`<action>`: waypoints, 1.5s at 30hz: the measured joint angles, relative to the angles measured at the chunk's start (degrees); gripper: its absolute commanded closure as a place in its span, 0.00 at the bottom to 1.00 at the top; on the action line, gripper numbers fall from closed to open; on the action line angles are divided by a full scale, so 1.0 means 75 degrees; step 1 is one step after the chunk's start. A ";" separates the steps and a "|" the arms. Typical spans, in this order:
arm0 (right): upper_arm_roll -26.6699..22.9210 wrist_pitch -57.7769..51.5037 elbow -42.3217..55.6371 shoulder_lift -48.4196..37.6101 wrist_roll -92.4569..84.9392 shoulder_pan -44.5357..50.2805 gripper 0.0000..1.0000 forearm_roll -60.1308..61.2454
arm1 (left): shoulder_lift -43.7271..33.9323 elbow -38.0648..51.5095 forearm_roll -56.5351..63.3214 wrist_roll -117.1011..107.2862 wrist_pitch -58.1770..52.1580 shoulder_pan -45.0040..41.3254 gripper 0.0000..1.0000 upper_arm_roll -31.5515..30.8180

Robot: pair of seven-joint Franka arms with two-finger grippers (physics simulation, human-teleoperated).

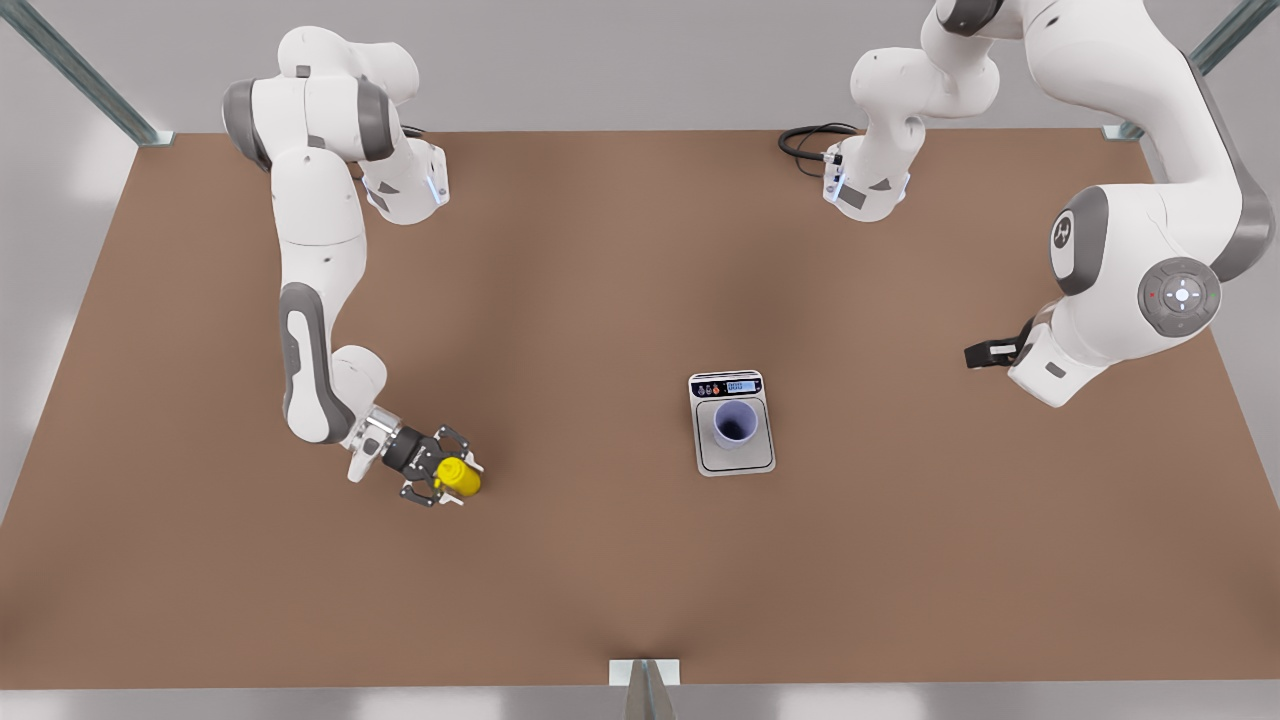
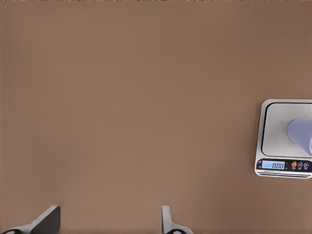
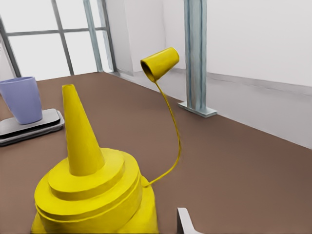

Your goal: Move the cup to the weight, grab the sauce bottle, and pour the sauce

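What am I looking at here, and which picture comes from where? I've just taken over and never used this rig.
These are simulator renders of two white robot arms on a brown table. The front view looks down on the whole scene. The other two pictures come from cameras on the arms' wrists.

The cup stands upright on the scale, so that step looks done.

The right gripper, on the arm at the front view's left, is at the bottle. I cannot tell whether it grips it. That arm's wrist view shows the nozzle up close, with the cap off and hanging on its strap.

The left gripper, jaws open and holding nothing, belongs to the arm at the front view's right. It waits, and its camera looks down at the table and scale.
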 measured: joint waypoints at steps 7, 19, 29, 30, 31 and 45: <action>0.0000 -0.0164 -0.0035 0.0000 0.0012 -0.0023 0.00 0.0000 | -0.0012 0.0000 0.0000 0.0000 -0.0030 0.0000 0.00 0.0000; 0.0000 -0.0328 -0.0047 0.0065 -0.0012 -0.0152 0.00 -0.0012 | -0.0007 0.0000 0.0000 0.0000 -0.0007 0.0000 0.00 0.0000; 0.0000 -0.0387 -0.0082 0.0059 -0.0012 -0.0152 0.00 -0.0012 | -0.0012 0.0000 0.0000 0.0000 -0.0019 0.0000 0.00 0.0000; -0.0001 -0.0387 -0.0082 0.0059 -0.0012 -0.0141 0.00 -0.0012 | -0.0010 0.0000 0.0000 0.0000 -0.0019 0.0000 0.00 0.0000; 0.0000 -0.0387 -0.0082 0.0058 -0.0012 -0.0146 0.00 -0.0018 | -0.0012 0.0000 0.0000 0.0000 -0.0012 0.0000 0.00 0.0000; -0.0012 -0.0387 -0.0104 0.0082 -0.0026 -0.0164 0.00 -0.0023 | 0.0000 0.0000 0.0000 0.0000 -0.0007 0.0000 0.00 0.0000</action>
